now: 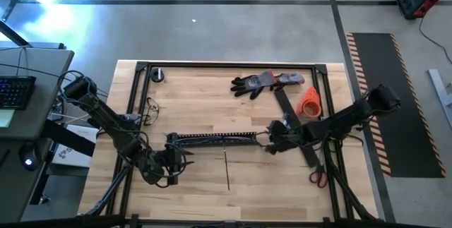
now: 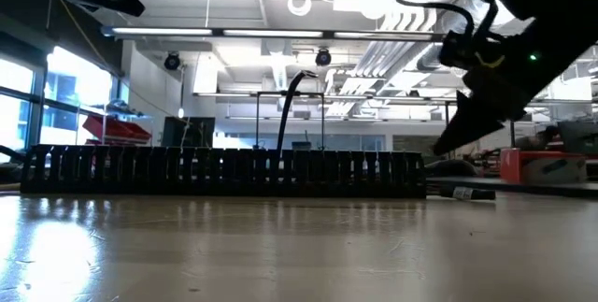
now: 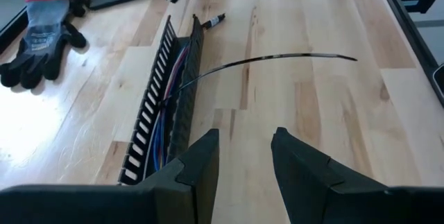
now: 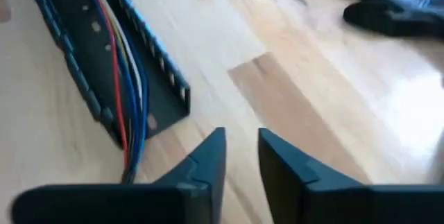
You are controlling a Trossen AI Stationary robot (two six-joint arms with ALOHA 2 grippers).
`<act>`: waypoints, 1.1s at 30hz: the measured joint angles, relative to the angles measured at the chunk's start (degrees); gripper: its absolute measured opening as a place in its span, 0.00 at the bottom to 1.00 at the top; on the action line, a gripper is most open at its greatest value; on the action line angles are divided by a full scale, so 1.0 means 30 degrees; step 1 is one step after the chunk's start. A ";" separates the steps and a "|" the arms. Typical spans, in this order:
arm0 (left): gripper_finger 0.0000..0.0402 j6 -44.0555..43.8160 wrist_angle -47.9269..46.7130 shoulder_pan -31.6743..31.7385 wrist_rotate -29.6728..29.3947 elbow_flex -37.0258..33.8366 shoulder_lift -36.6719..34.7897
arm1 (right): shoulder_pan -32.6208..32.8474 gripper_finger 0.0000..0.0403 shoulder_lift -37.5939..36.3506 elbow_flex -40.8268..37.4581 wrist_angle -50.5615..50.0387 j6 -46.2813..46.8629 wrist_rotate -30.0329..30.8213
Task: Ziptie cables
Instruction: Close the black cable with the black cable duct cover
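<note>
Both my claws, left claw [image 3: 244, 165] and right claw [image 4: 241, 156], are spread and hold nothing. The cables [image 4: 128, 89] lie tied together in the slotted bar [image 1: 212, 140]. I think a clumsy grab could pull them out.

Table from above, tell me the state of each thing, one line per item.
Cables: lying inside the slotted bar, tied together.
Slotted bar: flat on the table, open side up.
Zip tie: fastened around the cables, its tail arching out of the bar.
Left tool: open, empty.
Right tool: open, empty.
Gloves: lying unused.
Scissors: lying closed.
</note>
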 joint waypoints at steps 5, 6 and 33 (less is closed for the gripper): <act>0.29 0.0000 -0.0068 0.0005 0.0000 0.0007 -0.0005 | -0.0532 0.06 -0.0095 0.0683 -0.0729 -0.0845 0.0641; 0.29 -0.0006 -0.0088 0.0005 0.0000 0.0006 -0.0005 | -0.0596 0.05 -0.0142 0.0834 -0.1171 -0.0759 0.0940; 0.29 0.0002 0.0010 -0.0010 0.0005 0.0015 -0.0005 | 0.4693 0.86 -0.2808 -0.3709 -1.0650 1.5591 0.0800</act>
